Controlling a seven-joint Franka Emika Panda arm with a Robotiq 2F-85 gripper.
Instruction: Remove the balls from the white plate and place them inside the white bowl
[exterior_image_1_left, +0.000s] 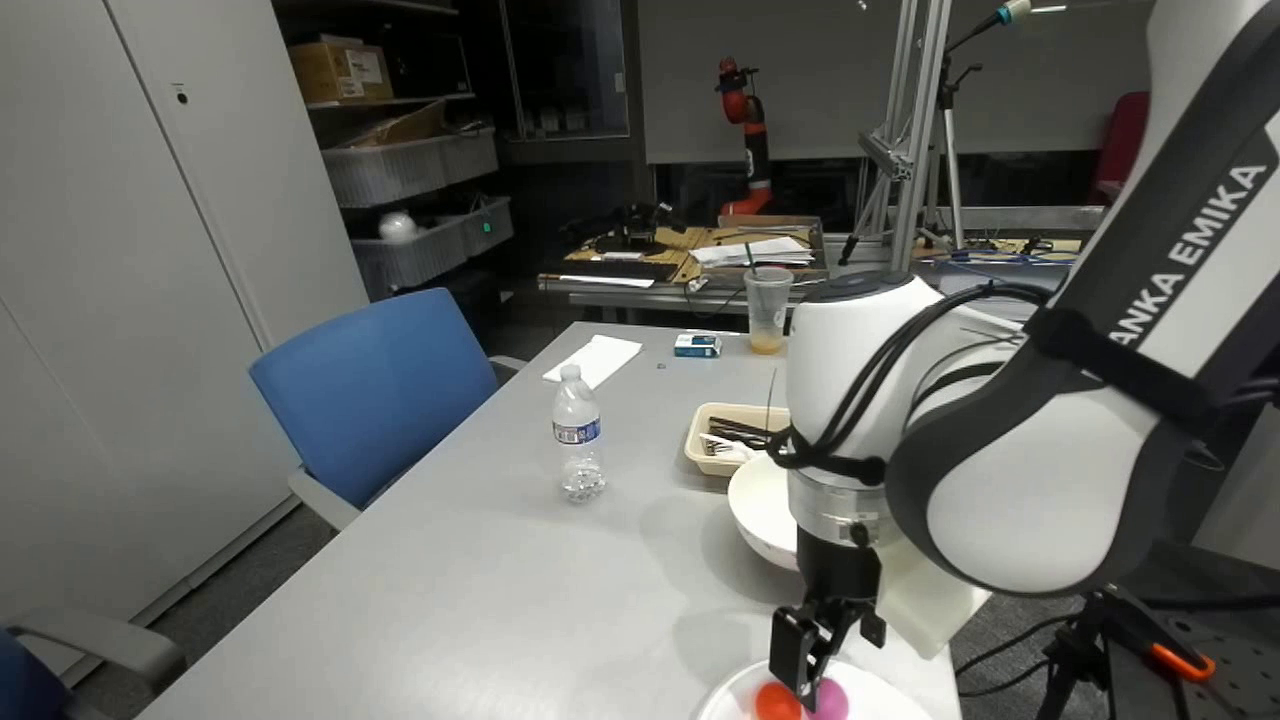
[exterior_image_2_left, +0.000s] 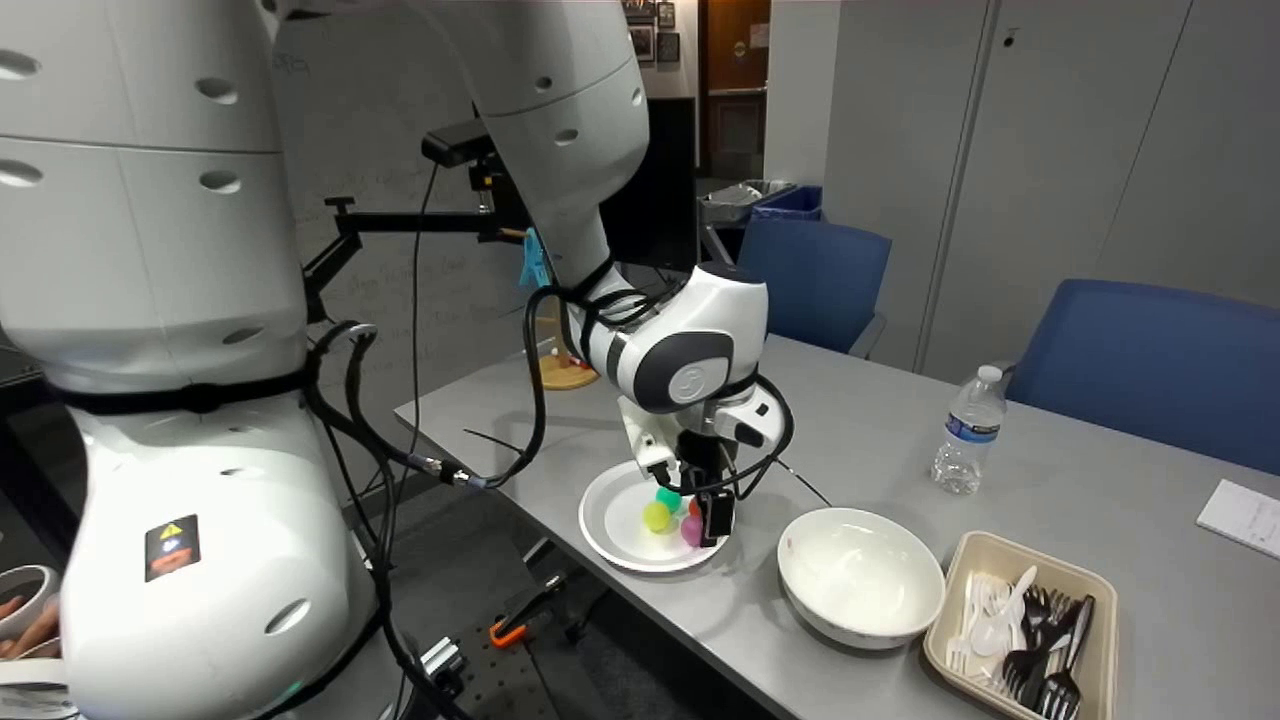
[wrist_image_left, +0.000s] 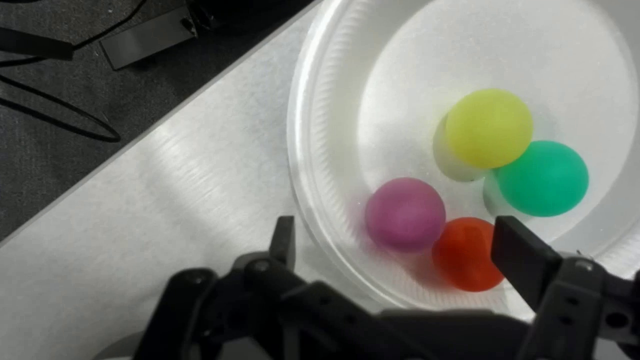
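The white plate (wrist_image_left: 306, 150) lies near the table edge and holds a purple ball (wrist_image_left: 406, 215), a red ball (wrist_image_left: 465, 257), a yellow ball (wrist_image_left: 490, 127) and a green ball (wrist_image_left: 545, 180). They also show in an exterior view, on the plate (exterior_image_2_left: 600, 535). My gripper (wrist_image_left: 395, 240) is open, fingers wide apart, low over the plate's rim. In the wrist view the purple and red balls appear between the fingers; the right finger hides part of the red one. Nothing is held. The white bowl (exterior_image_2_left: 860, 570) stands beside the plate; the arm partly hides it in an exterior view (exterior_image_1_left: 762, 505).
A beige tray (exterior_image_2_left: 1100, 650) of plastic cutlery stands beside the bowl. A water bottle (exterior_image_2_left: 968, 435) stands behind them. A cup (exterior_image_1_left: 768, 305), a small box (exterior_image_1_left: 697, 346) and paper (exterior_image_1_left: 600, 360) lie farther along the table. Blue chairs (exterior_image_1_left: 375, 390) line one side.
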